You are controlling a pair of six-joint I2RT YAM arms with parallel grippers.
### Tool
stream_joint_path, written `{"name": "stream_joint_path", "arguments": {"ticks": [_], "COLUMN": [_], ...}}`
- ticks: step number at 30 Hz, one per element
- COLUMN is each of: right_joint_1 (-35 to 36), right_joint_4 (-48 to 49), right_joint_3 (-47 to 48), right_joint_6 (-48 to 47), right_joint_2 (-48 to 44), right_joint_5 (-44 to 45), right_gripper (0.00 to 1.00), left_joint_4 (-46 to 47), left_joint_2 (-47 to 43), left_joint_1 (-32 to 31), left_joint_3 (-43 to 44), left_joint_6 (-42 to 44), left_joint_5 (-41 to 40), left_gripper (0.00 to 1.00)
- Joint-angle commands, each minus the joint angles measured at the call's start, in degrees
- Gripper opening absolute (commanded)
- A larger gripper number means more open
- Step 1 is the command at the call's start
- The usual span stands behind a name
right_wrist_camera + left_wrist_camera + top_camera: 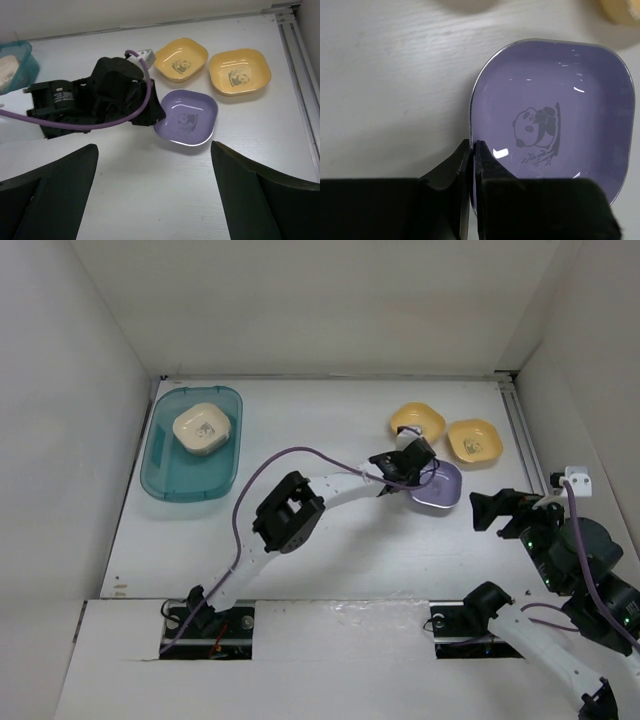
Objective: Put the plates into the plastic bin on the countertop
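Purple plate [555, 120] is being clamped at its rim by the left end effector [473, 146], two yellow plates [181, 59] lying just beyond it. Right end effector [154, 147] is hanging released, facing them.

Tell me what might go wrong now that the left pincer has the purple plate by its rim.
1. The left pincer pinches only a thin edge of the purple plate, so it may swivel or slip on the carry across to the plastic bin.
2. A yellow plate sits close beside it; a swing could knock it.
3. The cream plate already lies in the bin; the purple one might land tilted on it.
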Motion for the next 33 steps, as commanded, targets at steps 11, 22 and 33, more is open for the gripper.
{"name": "stream_joint_path", "arguments": {"ticks": [11,22,33], "right_joint_1": [-0.3,-2.9,-14.1], "right_joint_4": [22.6,38.2,41.3], "right_joint_3": [-8.4,-6.3,3.1], "right_joint_6": [-1.7,-5.6,-16.1], "right_joint_2": [10.0,33.1,51.3], "right_joint_5": [-6.8,-15.6,-18.6], "right_gripper": [1.0,1.0,1.0], "left_joint_4": [-7.8,-10.3,-9.8], "left_joint_2": [-40.9,-44.0,-38.7], "left_joint_1": [15.4,58.9,66.8], "left_joint_3": [-27.4,-27.5,-31.2], "left_joint_6": [2.9,2.2,0.7], "left_joint_5": [-2.7,3.5,2.9], "left_gripper": [0.0,0.0,0.0]}}
